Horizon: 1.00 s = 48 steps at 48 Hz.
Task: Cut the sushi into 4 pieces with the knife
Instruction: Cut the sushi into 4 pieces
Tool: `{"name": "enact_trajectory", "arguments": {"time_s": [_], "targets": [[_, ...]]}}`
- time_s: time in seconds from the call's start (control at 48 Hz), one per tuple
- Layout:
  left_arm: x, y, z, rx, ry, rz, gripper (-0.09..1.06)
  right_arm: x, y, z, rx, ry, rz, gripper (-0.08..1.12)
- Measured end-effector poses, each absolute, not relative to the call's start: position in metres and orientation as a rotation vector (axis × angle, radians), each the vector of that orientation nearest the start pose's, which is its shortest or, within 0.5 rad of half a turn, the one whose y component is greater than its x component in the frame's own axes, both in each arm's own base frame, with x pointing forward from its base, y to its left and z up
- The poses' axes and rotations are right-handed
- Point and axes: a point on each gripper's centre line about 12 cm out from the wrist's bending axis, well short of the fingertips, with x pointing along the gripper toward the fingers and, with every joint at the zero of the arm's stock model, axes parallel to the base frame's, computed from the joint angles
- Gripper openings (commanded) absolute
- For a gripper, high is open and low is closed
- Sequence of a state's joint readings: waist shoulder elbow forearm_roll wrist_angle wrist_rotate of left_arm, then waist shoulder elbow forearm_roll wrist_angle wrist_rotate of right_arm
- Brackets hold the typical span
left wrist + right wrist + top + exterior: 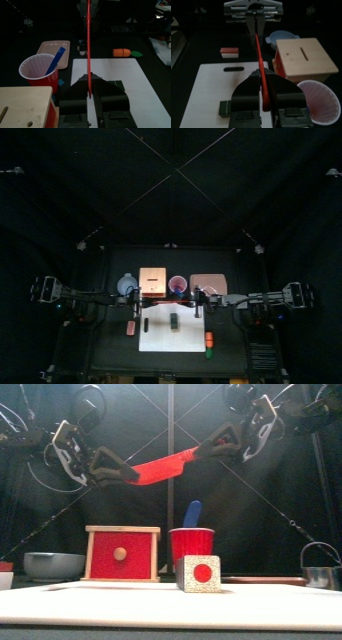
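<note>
Left gripper [124, 474] and right gripper [210, 450] each clamp an end of the red knife [166, 463], aloft above the white board [80, 602]. Only the front view shows the red-centred end of the sushi roll [201, 573] standing there.

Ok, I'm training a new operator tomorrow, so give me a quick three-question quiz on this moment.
1. True or false: the left gripper and the right gripper both hold the red knife in the air.
2. What stands in the red cup? A) a red knife B) a blue knife C) nothing
3. Fill in: the sushi piece sits on the white ___.
Key: 1 true; 2 B, the blue knife; 3 cutting board.
</note>
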State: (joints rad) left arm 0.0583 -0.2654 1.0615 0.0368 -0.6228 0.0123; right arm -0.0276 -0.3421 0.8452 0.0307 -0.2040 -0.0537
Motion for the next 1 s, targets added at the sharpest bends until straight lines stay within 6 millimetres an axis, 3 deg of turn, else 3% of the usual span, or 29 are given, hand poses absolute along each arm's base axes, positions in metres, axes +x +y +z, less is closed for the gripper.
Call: {"name": "enact_trajectory", "arguments": {"time_s": [0.271,0.583,1.0], "targets": [[0.31,0.009,0.179,0.07,0.233,-0.015,0.17,0.332,-0.001,0.225,0.025,0.491,-0.01,0.05],[0.331,-0.005,0.153,0.066,0.31,-0.062,0.21,0.326,0.002,0.198,0.064,0.677,-0.007,0.05],[0.343,-0.021,0.13,0.034,0.371,-0.08,0.26,0.329,0.004,0.161,0.075,0.815,-0.008,0.05]]}}
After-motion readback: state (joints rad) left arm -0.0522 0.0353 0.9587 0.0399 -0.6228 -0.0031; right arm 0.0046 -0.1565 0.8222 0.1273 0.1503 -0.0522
